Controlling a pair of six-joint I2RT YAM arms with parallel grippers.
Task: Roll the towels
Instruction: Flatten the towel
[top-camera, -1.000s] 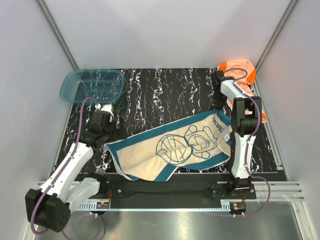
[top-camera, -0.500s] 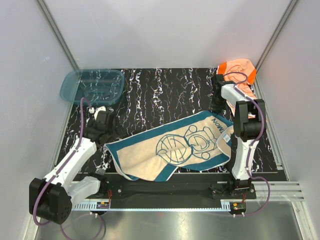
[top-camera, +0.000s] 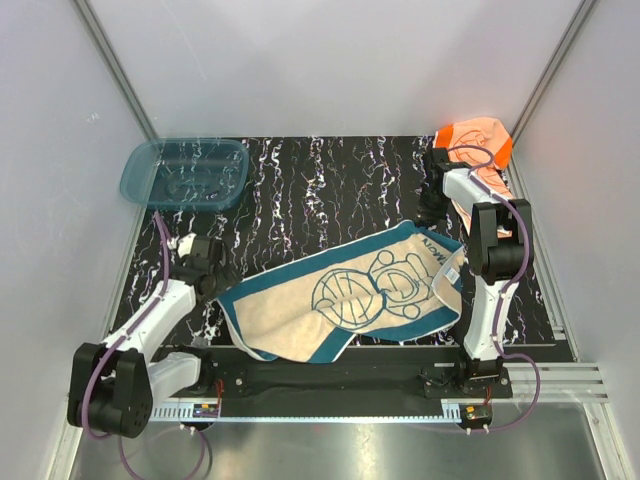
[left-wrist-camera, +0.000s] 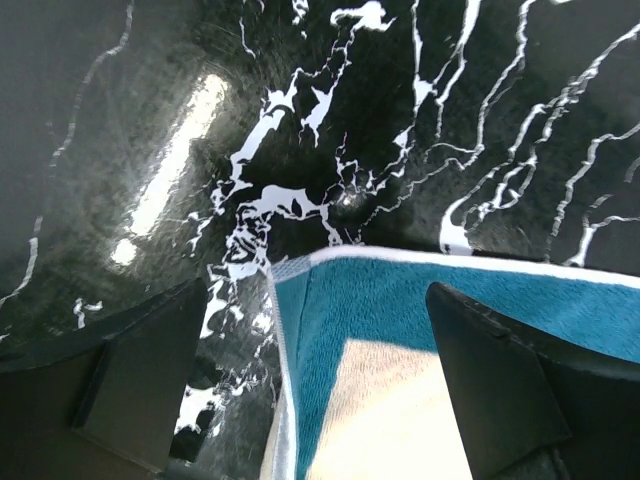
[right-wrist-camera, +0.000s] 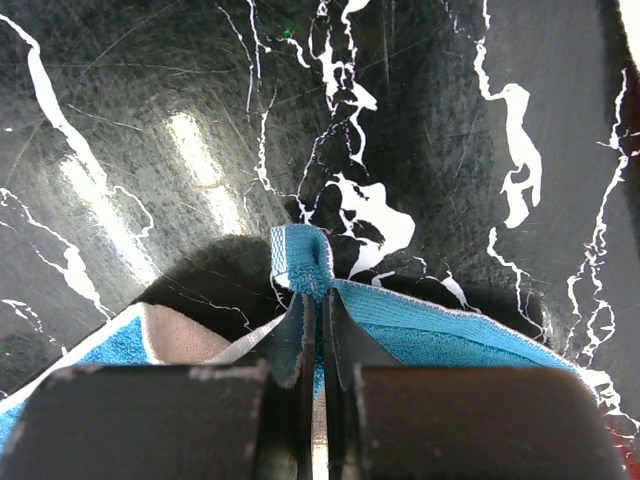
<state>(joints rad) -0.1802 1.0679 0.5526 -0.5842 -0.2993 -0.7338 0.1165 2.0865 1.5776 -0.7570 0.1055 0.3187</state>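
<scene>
Near the front edge of the black, white-veined marble-pattern table (top-camera: 330, 190), the teal-blue cloth towel with cream centre and line drawing (top-camera: 340, 295) lies spread on a diagonal, its near-left end slightly rumpled. The left gripper (left-wrist-camera: 320, 395) hangs low over the towel's left corner, jaws spread wide and holding nothing, one finger to either side of the corner. Farther back, the right gripper (right-wrist-camera: 322, 310) has its jaws closed tight on the towel's far right corner, with a small tuft of teal cloth bunched beyond the fingertips. Far right corner of the table: the pale orange cloth towel with darker orange line drawings (top-camera: 478, 140), crumpled. Far left: the translucent blue plastic tub (top-camera: 135, 180).
</scene>
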